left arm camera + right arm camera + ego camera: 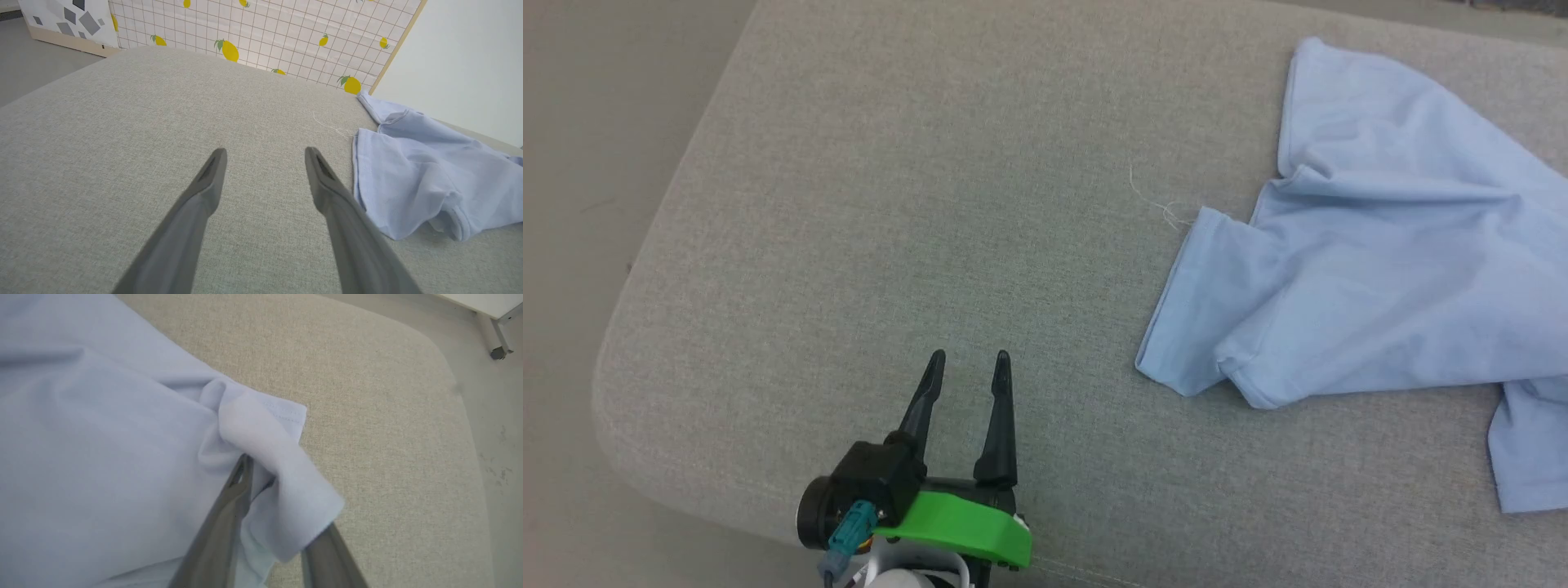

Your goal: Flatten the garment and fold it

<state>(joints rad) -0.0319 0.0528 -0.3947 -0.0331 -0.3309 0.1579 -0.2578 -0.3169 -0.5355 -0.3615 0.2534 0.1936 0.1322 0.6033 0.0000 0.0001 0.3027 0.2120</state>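
Garment (1380, 269) rumpled on cushion (931, 204); thread (1153, 202), seemingly loose, beside.

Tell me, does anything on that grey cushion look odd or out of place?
The light blue T-shirt lies rumpled in folds at the right of the grey cushion, not spread flat. A loose white thread trails on the cushion just beyond its sleeve.

No readable text on the garment (1388, 269) or elsewhere
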